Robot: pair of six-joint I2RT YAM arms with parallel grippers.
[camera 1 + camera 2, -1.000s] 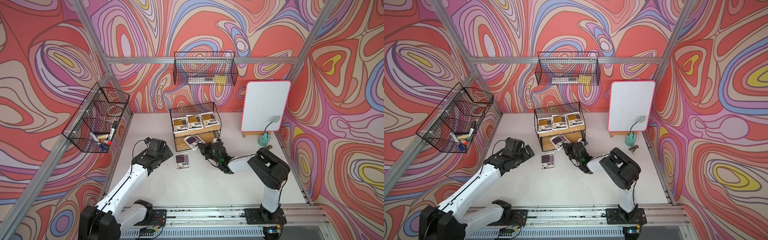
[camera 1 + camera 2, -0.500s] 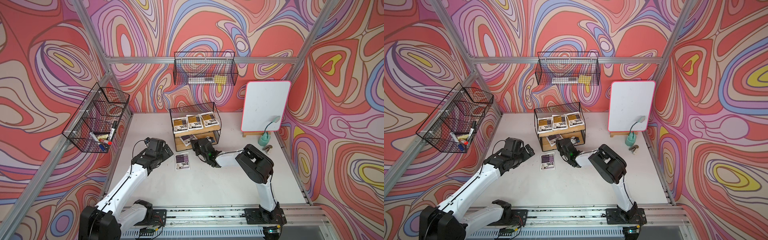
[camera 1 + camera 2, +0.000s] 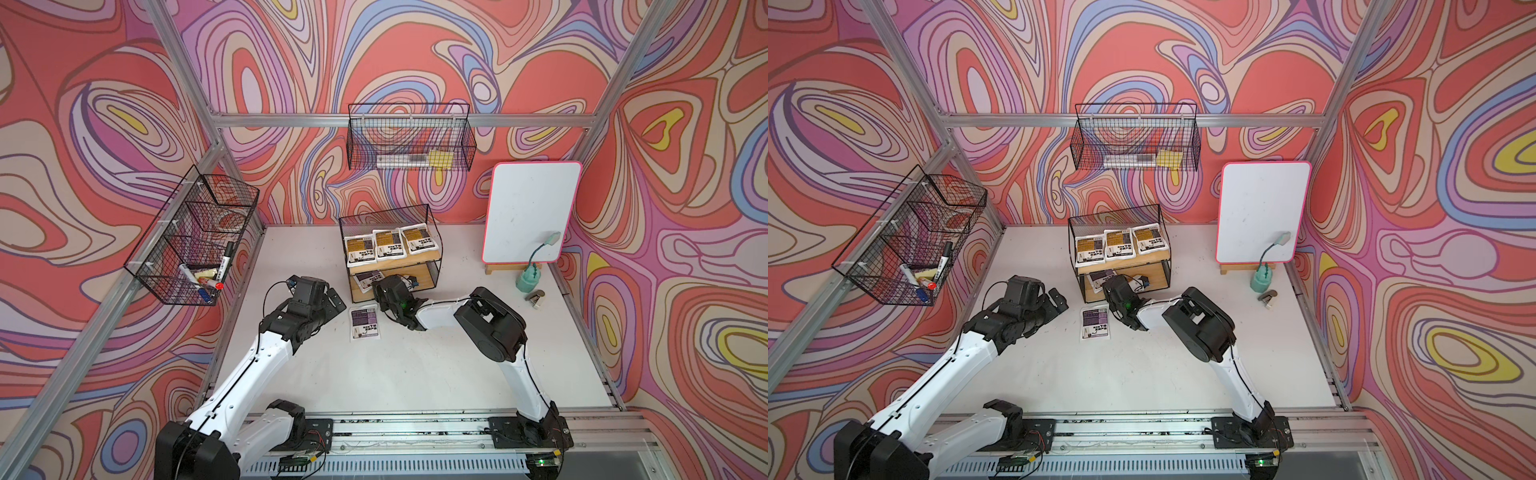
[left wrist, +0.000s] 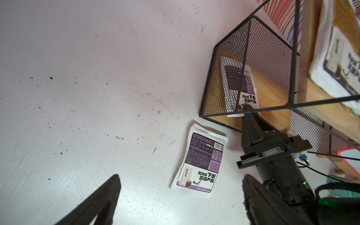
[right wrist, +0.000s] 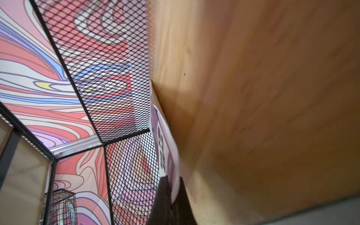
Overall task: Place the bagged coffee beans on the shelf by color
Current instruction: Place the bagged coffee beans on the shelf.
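Since a second ago your right arm has swung in from the open table to the near side of the shelf [image 3: 407,258], and the purple pouch [image 4: 244,85] it carries has gone in with it. Your left arm has hardly shifted.

Your right gripper [image 4: 245,109] is pinched tight on the near edge of that pouch. The pouch now lies along the wooden board at the left end of the lower tier. Whether it rests fully flat there you cannot tell from these views. Your left gripper [image 3: 332,306] hovers empty with its jaws spread wide, just left of the second purple pouch [image 3: 365,323].

By colour, the orange-brown pouches [image 3: 389,245] look finished: all three lie side by side on the top tier. The purple group is only half done. One pouch is inside the lower tier but not yet let go. The other lies label up on the table [image 3: 415,374], just near of the shelf's left corner.

What remains for you, as it seems:
- Release the held pouch and back the right arm out from under the upper board.
- Pick up the last pouch and lay it on the lower tier, to the right of the first.
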